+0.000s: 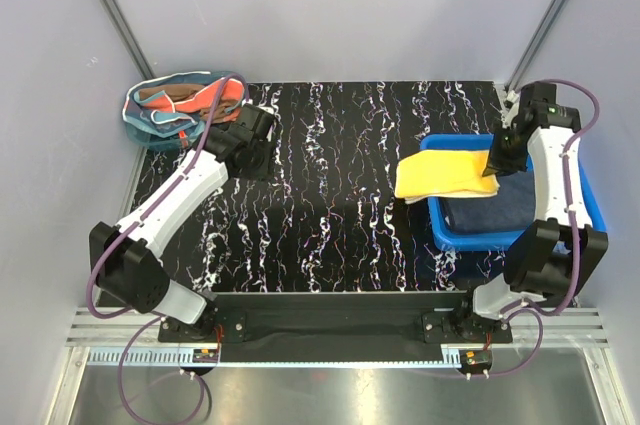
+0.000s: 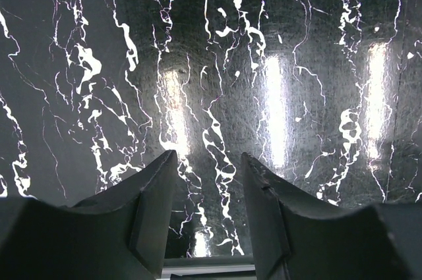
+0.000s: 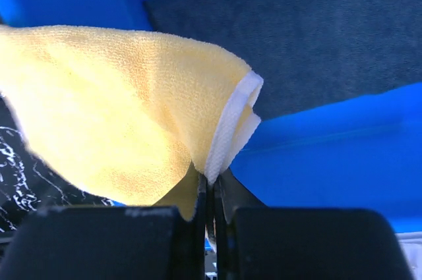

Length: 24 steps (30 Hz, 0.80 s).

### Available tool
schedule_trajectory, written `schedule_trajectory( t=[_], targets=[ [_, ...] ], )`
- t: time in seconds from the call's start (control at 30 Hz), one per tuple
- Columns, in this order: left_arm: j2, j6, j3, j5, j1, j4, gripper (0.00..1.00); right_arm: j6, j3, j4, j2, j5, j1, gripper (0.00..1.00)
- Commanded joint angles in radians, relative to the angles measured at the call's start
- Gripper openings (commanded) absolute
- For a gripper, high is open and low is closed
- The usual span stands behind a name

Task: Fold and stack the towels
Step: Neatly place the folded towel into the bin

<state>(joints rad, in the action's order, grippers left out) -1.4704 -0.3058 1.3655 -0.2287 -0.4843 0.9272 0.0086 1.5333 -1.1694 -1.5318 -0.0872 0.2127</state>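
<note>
The right hand (image 3: 212, 184) is clenched on the white-edged hem of the yellow towel (image 3: 125, 115). This towel is soft terry, folded double, and drapes across the left rim of the blue bin (image 3: 316, 141). A dark grey-blue towel (image 3: 297, 29) lies flat inside the bin. The left hand (image 2: 208, 158), well apart from the bin, is released above the tabletop (image 2: 297, 62).

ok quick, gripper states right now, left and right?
Left gripper: open, holding nothing, above the table.
Right gripper: shut on the yellow towel, at the blue bin.
</note>
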Motion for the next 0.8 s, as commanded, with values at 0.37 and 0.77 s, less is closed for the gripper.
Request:
schedule_trajectory(
  t=[0.37,0.77],
  targets=[
    [-0.031,0.02,0.119,-0.057,-0.017,0.05,0.5,-0.188,0.09,0.062,-0.094,0.017,0.143,0.0],
    [-0.191,0.017,0.397,-0.038,-0.039,0.145,0.5,-0.268,0.065,0.168,-0.246,0.015,0.171,0.01]
  ],
)
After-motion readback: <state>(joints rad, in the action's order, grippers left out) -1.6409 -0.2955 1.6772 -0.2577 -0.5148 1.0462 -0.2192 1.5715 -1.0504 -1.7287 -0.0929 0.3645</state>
